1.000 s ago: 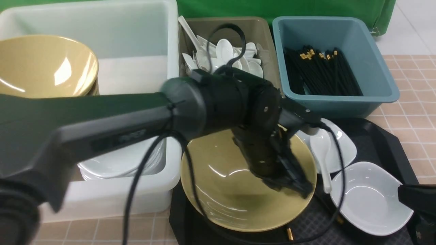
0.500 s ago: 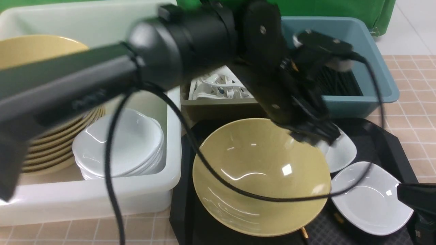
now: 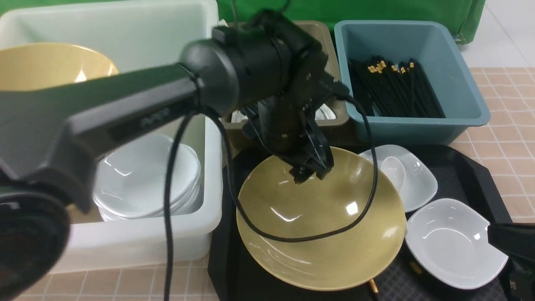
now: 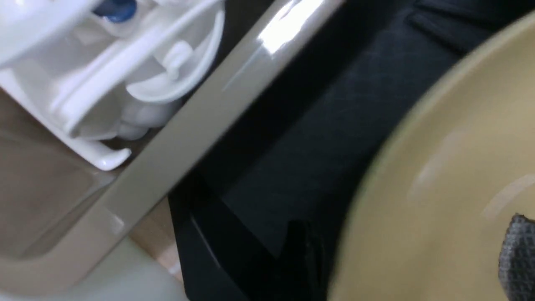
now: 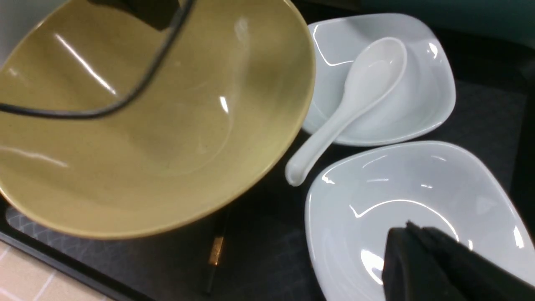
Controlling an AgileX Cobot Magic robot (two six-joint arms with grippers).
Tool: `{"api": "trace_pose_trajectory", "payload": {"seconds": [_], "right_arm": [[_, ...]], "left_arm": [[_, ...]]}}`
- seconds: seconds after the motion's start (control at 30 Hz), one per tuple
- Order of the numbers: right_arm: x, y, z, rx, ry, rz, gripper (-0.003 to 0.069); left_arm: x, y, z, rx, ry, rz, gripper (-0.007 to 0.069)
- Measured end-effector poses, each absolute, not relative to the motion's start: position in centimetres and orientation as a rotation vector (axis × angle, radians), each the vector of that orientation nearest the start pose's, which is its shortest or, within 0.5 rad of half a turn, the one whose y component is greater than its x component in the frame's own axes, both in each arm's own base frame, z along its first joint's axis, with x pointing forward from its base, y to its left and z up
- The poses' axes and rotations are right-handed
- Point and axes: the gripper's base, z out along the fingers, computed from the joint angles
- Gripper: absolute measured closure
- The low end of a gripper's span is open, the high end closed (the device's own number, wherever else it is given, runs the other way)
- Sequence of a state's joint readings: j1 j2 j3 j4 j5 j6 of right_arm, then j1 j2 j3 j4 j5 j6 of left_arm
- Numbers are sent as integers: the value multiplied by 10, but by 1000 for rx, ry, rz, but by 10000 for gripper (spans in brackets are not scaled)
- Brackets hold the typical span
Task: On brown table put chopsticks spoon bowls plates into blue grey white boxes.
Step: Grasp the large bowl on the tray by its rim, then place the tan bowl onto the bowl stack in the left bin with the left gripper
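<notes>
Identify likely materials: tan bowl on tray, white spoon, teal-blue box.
Tan bowl: glossy melamine or glazed ceramic; sharp highlights, can't tell which.
Spoon: smooth, glossy white, ceramic or melamine; same doubt.
Teal-blue box: probably molded plastic; satin sheen, rolled rim.

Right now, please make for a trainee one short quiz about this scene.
1. True or false: the glossy white soup spoon leans in a white rounded-square dish.
2. Fill in: the black gold-banded chopsticks lie in the ____ tub.
3. Which is larger: the mustard-tan round bowl or the white dish beside it on the black tray?

Key: 1 true; 2 teal-blue; 3 the bowl.
</notes>
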State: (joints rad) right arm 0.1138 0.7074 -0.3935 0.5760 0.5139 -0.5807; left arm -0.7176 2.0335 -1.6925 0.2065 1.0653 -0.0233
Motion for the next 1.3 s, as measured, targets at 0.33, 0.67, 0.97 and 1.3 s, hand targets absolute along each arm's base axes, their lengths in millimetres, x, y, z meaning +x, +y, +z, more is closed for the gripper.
{"api": "trace_pose_trajectory", "payload": {"seconds": [0.33, 0.67, 0.97, 1.3], "right_arm": [[125, 39, 247, -347, 2204, 329, 610], [125, 39, 247, -347, 2202, 329, 610], [125, 39, 247, -346, 2202, 331, 610], [125, 39, 247, -342, 2202, 335, 610]], "left_arm": [[341, -274, 199, 1117, 2691, 191, 211], [311, -263, 280, 1064, 2631, -4, 596], [255, -174, 433, 835, 2266, -148, 618], [242, 32, 463, -59, 2296, 165, 616]]}}
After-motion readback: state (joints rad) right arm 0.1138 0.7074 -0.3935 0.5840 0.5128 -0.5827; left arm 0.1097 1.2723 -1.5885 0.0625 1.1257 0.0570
